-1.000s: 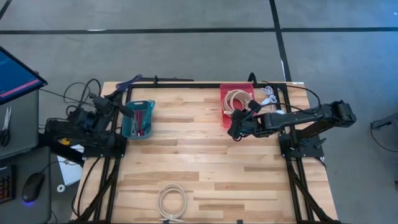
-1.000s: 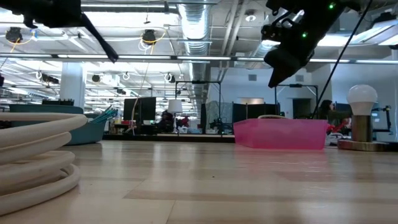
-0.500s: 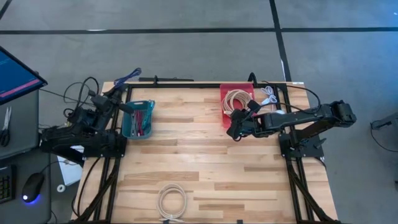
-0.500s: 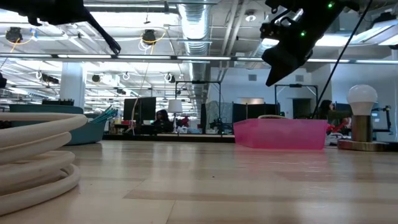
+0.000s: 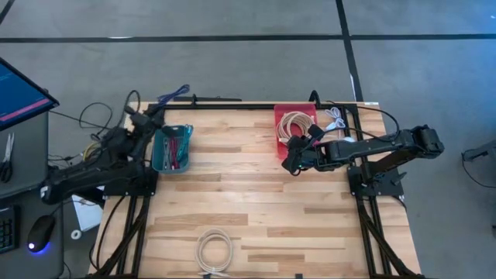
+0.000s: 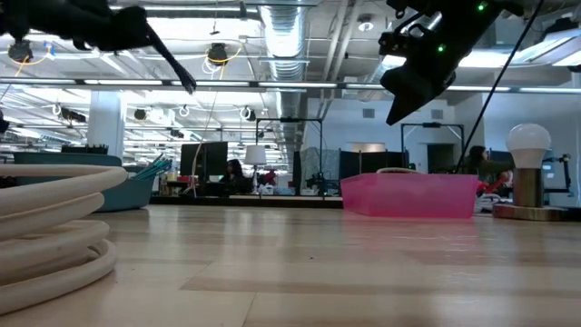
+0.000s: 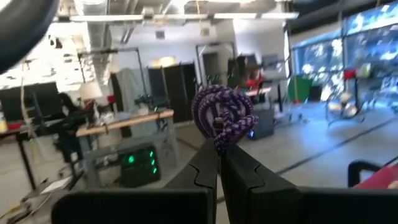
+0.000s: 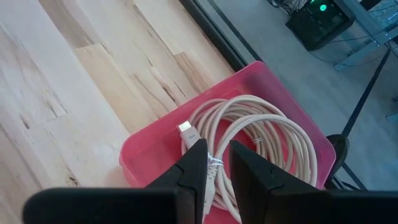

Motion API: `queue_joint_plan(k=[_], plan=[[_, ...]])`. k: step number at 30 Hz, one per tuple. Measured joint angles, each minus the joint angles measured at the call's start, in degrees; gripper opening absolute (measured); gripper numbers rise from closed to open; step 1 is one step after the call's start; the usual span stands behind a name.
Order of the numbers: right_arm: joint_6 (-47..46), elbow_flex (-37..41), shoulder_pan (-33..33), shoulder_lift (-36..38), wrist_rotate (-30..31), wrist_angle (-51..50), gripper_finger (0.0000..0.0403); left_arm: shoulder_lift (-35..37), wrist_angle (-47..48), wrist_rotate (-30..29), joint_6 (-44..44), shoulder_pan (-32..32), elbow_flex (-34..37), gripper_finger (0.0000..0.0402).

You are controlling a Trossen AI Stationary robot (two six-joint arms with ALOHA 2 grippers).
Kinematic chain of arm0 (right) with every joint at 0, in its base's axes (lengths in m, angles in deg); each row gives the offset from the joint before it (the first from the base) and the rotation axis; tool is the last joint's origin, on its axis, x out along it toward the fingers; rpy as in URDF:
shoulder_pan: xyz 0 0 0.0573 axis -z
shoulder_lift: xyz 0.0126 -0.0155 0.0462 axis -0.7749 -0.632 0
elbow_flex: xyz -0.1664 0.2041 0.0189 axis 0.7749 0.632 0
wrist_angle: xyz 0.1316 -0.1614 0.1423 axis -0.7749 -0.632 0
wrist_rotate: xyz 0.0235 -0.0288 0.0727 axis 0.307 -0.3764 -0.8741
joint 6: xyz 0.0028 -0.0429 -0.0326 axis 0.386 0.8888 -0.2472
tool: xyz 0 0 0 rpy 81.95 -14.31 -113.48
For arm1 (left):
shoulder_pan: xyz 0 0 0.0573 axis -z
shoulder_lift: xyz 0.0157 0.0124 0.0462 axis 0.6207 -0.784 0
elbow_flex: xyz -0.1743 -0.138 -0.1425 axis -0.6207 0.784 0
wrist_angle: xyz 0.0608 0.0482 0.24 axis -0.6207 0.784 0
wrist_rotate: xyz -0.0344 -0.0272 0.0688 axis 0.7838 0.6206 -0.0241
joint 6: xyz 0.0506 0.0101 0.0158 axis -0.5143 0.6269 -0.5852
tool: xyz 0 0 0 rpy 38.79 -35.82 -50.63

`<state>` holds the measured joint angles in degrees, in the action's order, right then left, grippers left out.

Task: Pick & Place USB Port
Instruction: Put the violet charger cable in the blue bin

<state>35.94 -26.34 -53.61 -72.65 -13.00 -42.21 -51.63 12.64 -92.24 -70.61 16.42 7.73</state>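
My left gripper [image 5: 160,104] is raised past the table's far-left corner, shut on a purple braided cable [image 7: 221,117]; the cable also shows in the high view [image 5: 175,93]. Below it, a teal bin [image 5: 172,149] of cables stands by the table's left edge. My right gripper [image 5: 290,164] hovers high over the table beside the near end of the pink bin [image 5: 280,139], its fingers a narrow gap apart and holding nothing. A beige coiled cable [image 8: 261,140] lies inside the pink bin [image 8: 149,155]. My left gripper pinches the purple cable's bundled coil at its lower loops [image 7: 221,144] between the two fingertips [image 7: 208,163]. The bundle stands beyond the fingertips, lifted clear of the table and the teal bin.
A white coiled cable [image 5: 213,249] lies at the table's near edge and fills the low view's left side [image 6: 45,227]. Another white cable lies right of the pink bin. Bare wood lies between the two bins.
My left arm has reached out toward the table's far edge and a little to the right, carrying the purple cable with it, still shut. My right gripper has kept almost still.
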Motion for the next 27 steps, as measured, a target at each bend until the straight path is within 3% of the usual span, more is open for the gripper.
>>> queue_joint_plan(k=[5,9,14,18,22,27], plan=[[0.0,0.0,-0.2,0.0,0.0,0.0,0.0059,-4.1,1.5,6.5,3.4,-9.8,-0.4,0.0006],[0.0,0.0,-0.1,0.0,0.0,-0.1,0.0059,-4.8,9.4,16.8,8.5,-19.0,-4.0,0.0006],[0.0,0.0,-0.1,0.0,0.0,-0.1,0.0059,-4.8,23.9,30.8,14.1,-30.3,-12.3,0.0006],[0.0,0.0,-0.1,0.0,0.0,-0.1,0.0059,-6.3,41.9,41.4,18.8,-36.8,-20.6,0.0006],[0.0,0.0,-0.1,0.0,0.0,-0.1,0.0059,-7.5,58.0,42.6,20.5,-38.2,-23.7,0.0006],[0.0,0.0,-0.1,0.0,0.0,-0.1,0.0059,-6.8,64.5,42.7,21.9,-37.6,-23.8,0.0006]])
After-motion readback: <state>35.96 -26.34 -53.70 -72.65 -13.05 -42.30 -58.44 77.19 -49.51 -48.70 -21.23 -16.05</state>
